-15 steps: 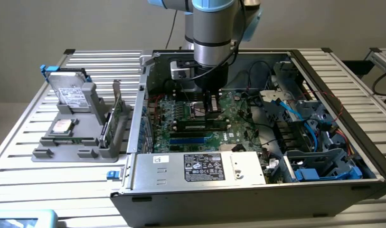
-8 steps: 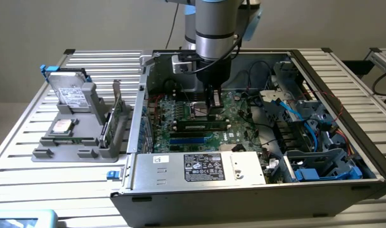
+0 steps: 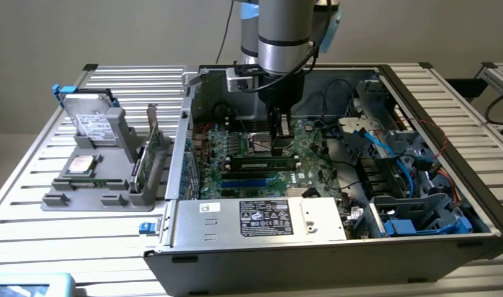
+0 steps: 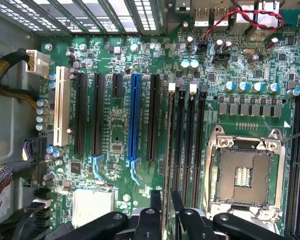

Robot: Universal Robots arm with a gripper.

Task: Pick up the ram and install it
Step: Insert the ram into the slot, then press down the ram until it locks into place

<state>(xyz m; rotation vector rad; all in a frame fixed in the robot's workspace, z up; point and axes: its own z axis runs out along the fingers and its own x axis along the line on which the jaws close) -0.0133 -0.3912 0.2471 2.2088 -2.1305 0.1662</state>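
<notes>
Fingertips (image 4: 155, 202) up close, gripper (image 4: 166, 200) part open around the ram (image 4: 168, 150). Up on edge over the motherboard (image 4: 115, 130), beside the CPU socket (image 4: 242, 175). Long axis along the memory slots (image 4: 190, 150), pointing left-to-right across the exterior view.

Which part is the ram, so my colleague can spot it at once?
Look inside the open computer case, on the green motherboard. Directly under the gripper, a long, thin dark stick stands on edge in a slot: the ram. Unlike the empty blue slot nearby, it rises above the board and carries black chips.
</notes>
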